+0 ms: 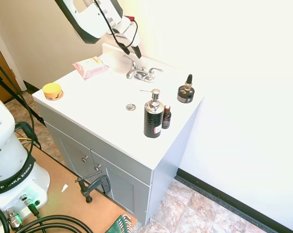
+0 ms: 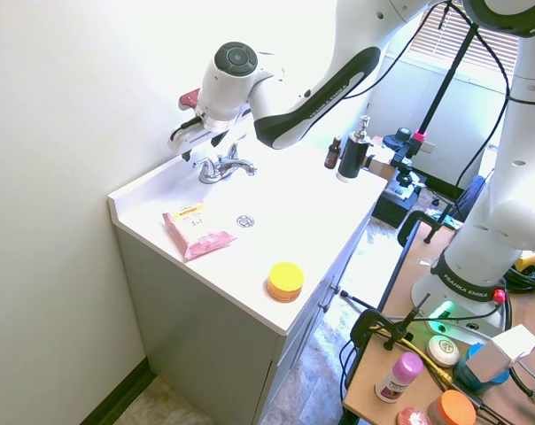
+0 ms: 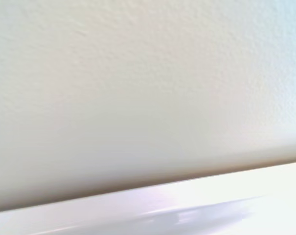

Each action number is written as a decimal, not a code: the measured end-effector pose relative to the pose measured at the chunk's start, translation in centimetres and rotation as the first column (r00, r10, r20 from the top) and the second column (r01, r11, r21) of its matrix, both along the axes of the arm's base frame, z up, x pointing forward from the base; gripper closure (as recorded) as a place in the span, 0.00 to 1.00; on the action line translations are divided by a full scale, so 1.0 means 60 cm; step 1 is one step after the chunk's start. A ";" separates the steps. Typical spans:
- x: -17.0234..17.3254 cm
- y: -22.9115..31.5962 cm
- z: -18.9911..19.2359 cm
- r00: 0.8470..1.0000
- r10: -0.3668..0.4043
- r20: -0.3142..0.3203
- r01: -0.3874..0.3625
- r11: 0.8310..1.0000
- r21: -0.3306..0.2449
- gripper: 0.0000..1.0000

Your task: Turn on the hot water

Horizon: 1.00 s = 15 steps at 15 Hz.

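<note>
One chrome faucet (image 1: 141, 74) stands at the back of the white tabletop (image 1: 103, 104), with two slim levers; the hot water lever (image 1: 130, 60) is left of the spout. One claw (image 1: 131, 50) hangs just above that lever, its two fingers slightly apart and holding nothing. Also here: one pump bottle (image 1: 153, 116), one small dark bottle (image 1: 166, 117), one black jar (image 1: 186, 93), one pink packet (image 1: 90, 66), one yellow tub (image 1: 52, 91). The wrist view shows only a blurred wall and a white edge.
</note>
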State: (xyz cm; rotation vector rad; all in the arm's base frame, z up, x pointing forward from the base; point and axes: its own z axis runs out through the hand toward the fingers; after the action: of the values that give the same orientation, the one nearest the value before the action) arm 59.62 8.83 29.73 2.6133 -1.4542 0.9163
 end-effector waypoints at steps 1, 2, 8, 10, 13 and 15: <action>-0.001 -0.006 -0.003 1.000 -0.007 -0.006 0.007 1.000 -0.001 0.00; -0.003 -0.012 -0.007 1.000 -0.013 -0.016 0.013 1.000 0.001 0.00; -0.017 -0.018 -0.022 0.996 -0.022 -0.090 0.024 0.999 0.023 0.00; -0.029 -0.019 -0.016 0.994 -0.027 -0.107 0.029 0.999 0.020 0.00; -0.057 -0.025 -0.010 0.992 -0.032 -0.120 0.034 0.999 0.012 0.00; -0.079 -0.033 -0.012 0.991 -0.039 -0.132 0.040 0.999 0.007 0.00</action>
State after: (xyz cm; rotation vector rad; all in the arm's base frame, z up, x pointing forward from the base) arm 54.89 6.84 29.03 2.5864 -1.4751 0.7195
